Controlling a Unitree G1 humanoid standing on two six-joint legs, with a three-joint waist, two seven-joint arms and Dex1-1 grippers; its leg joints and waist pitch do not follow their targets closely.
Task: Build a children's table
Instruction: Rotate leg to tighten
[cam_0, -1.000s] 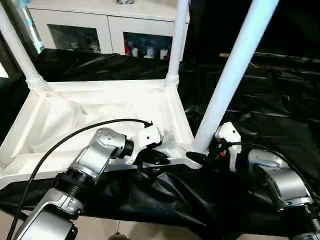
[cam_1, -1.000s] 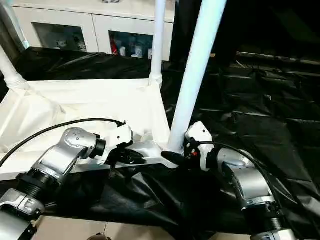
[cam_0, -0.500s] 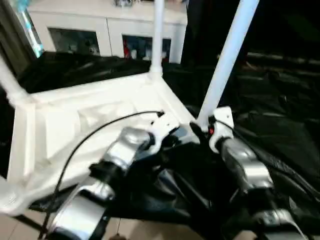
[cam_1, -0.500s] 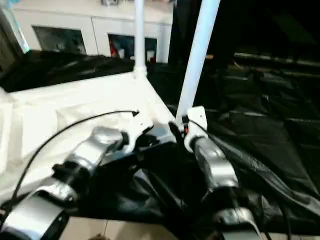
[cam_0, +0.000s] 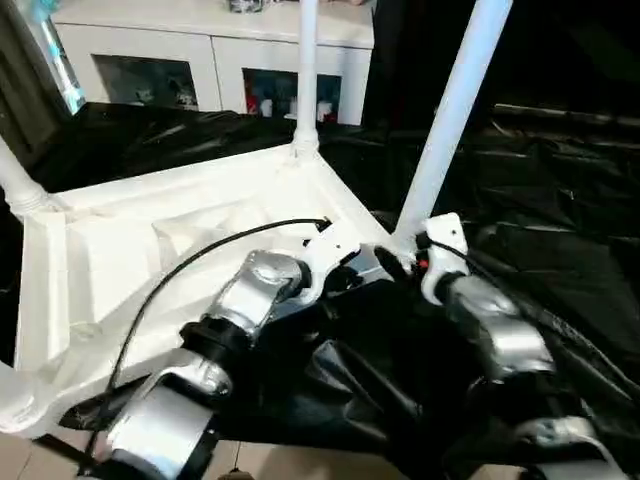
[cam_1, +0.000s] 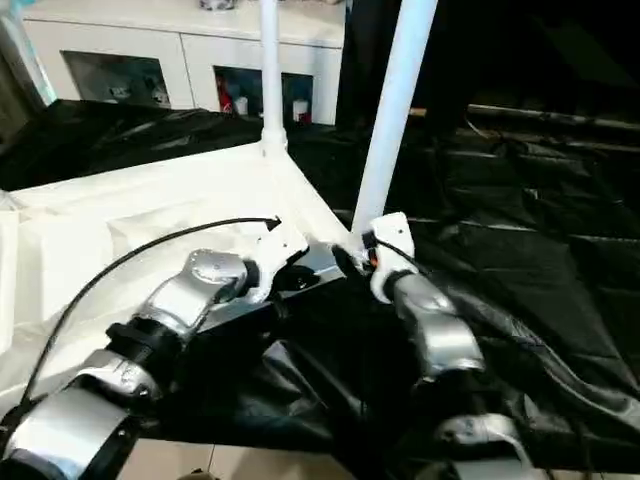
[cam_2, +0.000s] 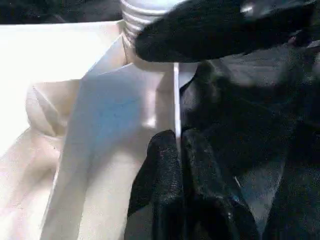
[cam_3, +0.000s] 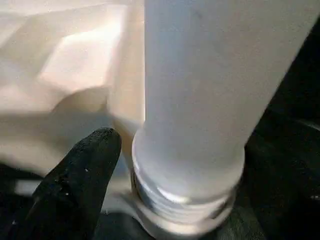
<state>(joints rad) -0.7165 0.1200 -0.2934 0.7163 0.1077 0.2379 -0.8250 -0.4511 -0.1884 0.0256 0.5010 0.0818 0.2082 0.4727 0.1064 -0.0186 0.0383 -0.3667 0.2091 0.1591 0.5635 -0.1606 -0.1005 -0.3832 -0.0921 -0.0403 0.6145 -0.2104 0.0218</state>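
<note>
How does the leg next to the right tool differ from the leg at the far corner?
The near leg leans in the head view; the far leg rises straight. The right tool sits at the near leg's base; nothing is beside the far leg. Both are white tubes in tabletop corners.

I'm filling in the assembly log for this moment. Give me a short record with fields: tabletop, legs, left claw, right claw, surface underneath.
tabletop: white tabletop, lying underside up
legs: near right leg stands in its corner socket, threads showing at its base; far leg upright; another leg at the left corner
left claw: left claw shut on the tabletop's thin near edge
right claw: right claw at the base of the near right leg; one finger beside the threads
surface underneath: black sheeting
</note>
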